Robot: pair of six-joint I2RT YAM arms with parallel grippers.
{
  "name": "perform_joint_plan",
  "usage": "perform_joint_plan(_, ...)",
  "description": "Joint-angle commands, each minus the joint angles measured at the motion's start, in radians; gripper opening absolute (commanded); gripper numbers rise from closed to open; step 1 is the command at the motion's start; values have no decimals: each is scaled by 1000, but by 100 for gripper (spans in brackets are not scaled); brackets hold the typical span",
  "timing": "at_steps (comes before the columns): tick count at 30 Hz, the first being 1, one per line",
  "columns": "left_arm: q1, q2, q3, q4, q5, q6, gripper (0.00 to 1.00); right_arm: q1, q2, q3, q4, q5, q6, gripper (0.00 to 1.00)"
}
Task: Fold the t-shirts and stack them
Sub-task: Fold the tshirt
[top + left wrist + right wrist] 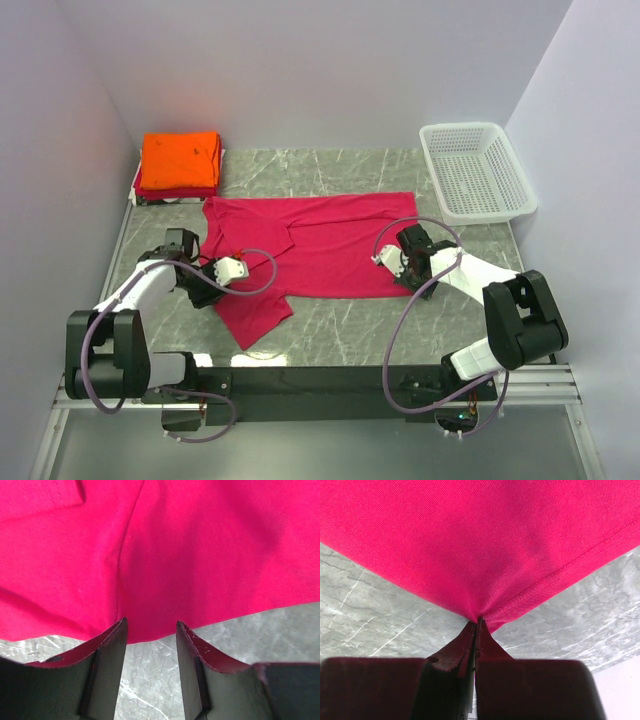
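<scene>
Right gripper (479, 621) pinching a hem corner of the crimson-pink t-shirt (335, 245); left gripper (151, 623) spread at the same garment's near edge.
Right jaws pressed fully together, with the stitched corner of the fabric drawn to a point between the tips; left jaws standing apart, tips at the fabric edge, with bare marble visible in the gap; whether the left tips touch the cloth cannot be told; crimson-pink t-shirt lying spread at the centre of the table (345, 340), one sleeve extending toward 7 o'clock; right gripper at the shirt's 4 o'clock corner, left gripper at its 8 o'clock side; orange t-shirt (180, 158) folded flat at 10 o'clock in the far corner, resting on a folded red t-shirt (178, 189); white mesh basket (470, 129) at 2 o'clock, close beside the shirt.
</scene>
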Motion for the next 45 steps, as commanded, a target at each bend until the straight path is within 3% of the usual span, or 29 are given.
perform_joint_plan(1,-4,30,-26,50,-39,24,49,0,6,-7,35,8,-5,0)
perform_joint_plan(4,-4,53,-58,50,-75,57,48,0,3,-12,40,11,-15,0)
perform_joint_plan(9,-36,53,-69,5,-69,77,17,0,-4,-22,35,14,-16,0)
perform_joint_plan(14,-36,-25,-46,-92,-49,77,1,0,-73,-29,-5,8,-25,0)
perform_joint_plan(24,27,-152,66,-312,16,103,1,-44,-230,-21,-106,2,-90,0)
perform_joint_plan(29,84,-65,167,-368,60,107,1,-78,-176,65,-109,-13,-108,0)
perform_joint_plan(45,108,252,487,-258,112,-48,1,-136,163,436,-112,-15,-170,0)
